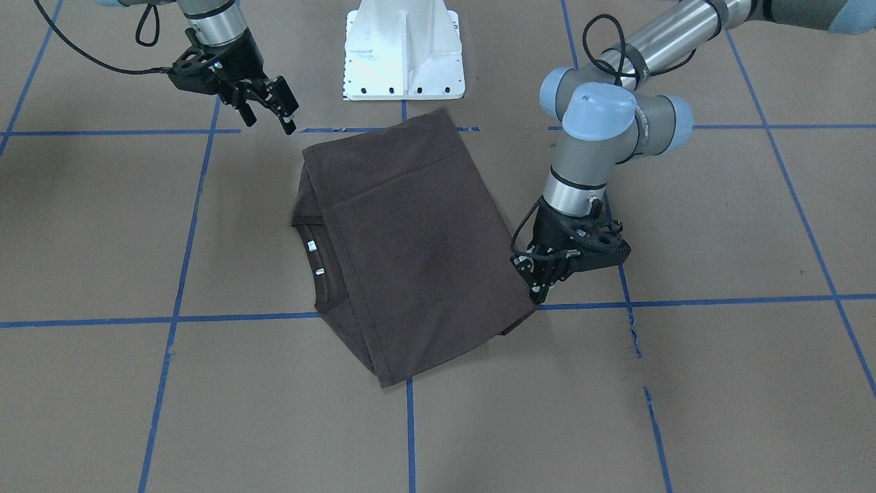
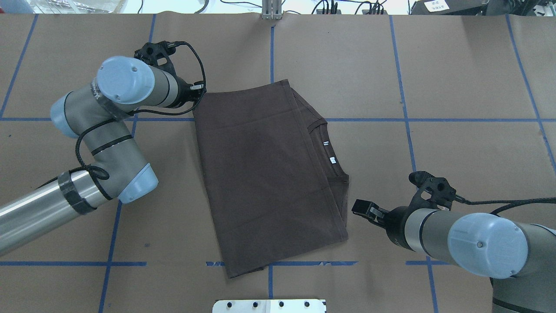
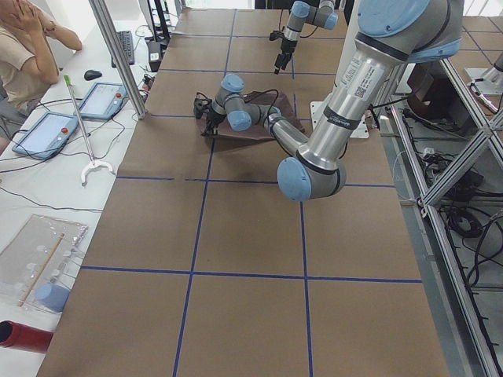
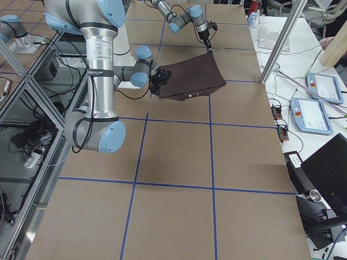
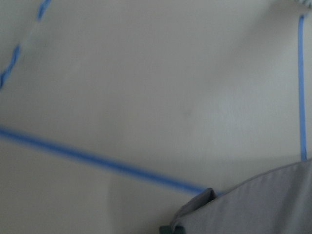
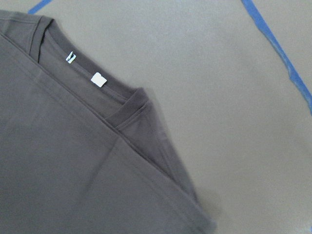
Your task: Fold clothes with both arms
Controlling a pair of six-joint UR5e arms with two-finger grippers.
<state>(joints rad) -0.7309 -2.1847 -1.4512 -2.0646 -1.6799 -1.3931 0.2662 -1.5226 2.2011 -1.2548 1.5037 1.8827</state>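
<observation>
The dark brown T-shirt (image 1: 410, 239) (image 2: 260, 174) lies on the brown paper table with one corner lifted, folded over itself, with its ribbed collar and white neck labels (image 2: 332, 159) (image 6: 99, 79) showing along one side. My left gripper (image 1: 540, 291) (image 2: 196, 92) is raised at the shirt's far corner, fingers drawn together on the fabric edge; the blurred left wrist view shows that corner (image 5: 263, 204). My right gripper (image 1: 270, 116) (image 2: 362, 208) hangs open above the table beside the near corner, holding nothing. The right wrist view looks down on the collar side (image 6: 73, 161).
The white bolted pedestal (image 1: 404, 48) (image 2: 269, 305) stands at the robot's edge, close to the shirt. Blue tape lines (image 2: 404, 119) grid the table. Beyond the far edge are a person (image 3: 23, 47), tablets (image 3: 98, 98) and a metal post (image 3: 118, 55).
</observation>
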